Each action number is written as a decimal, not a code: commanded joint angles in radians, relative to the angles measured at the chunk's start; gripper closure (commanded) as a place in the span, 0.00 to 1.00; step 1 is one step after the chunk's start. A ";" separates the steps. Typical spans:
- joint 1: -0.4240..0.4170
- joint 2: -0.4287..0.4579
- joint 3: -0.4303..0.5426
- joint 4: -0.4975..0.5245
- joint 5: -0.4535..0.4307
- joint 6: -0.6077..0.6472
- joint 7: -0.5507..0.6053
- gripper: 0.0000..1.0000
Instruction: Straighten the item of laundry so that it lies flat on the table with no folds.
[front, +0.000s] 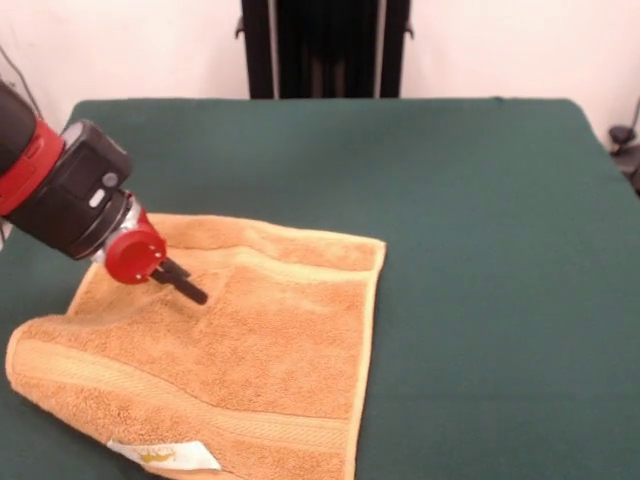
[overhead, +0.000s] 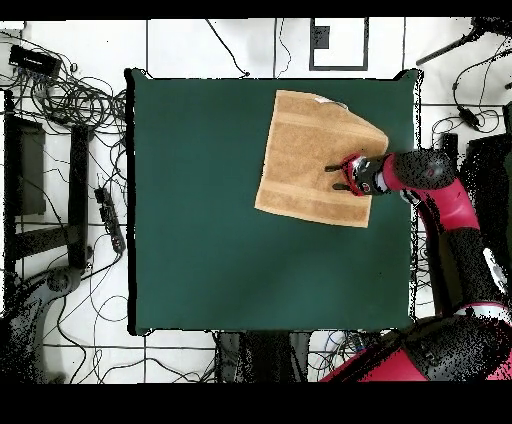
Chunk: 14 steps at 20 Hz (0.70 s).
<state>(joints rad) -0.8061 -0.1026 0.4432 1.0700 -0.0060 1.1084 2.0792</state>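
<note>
Nearest, the white tag (front: 165, 455) marks the front edge of the orange-tan towel (front: 270, 350), which lies mostly flat on the green bench (front: 480, 250) with its left edge rolled over, while beyond it the jaws (front: 188, 286) touch the cloth, open and holding nothing.

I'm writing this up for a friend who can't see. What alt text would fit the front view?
An orange-tan towel lies spread on a dark green table, its left corner rounded over in a fold and a small white tag at its near edge. A red and black robot arm reaches in from the left, its gripper over the towel's upper left part.
</note>
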 joint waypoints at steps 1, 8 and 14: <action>0.037 0.171 0.133 0.152 -0.006 0.085 -0.290 0.00; 0.035 0.167 0.138 0.169 -0.035 0.067 -0.295 0.00; 0.047 0.183 0.131 0.136 -0.038 0.079 -0.275 0.00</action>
<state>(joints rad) -0.8178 -0.0830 0.4809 1.0774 -0.0083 1.1302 2.0792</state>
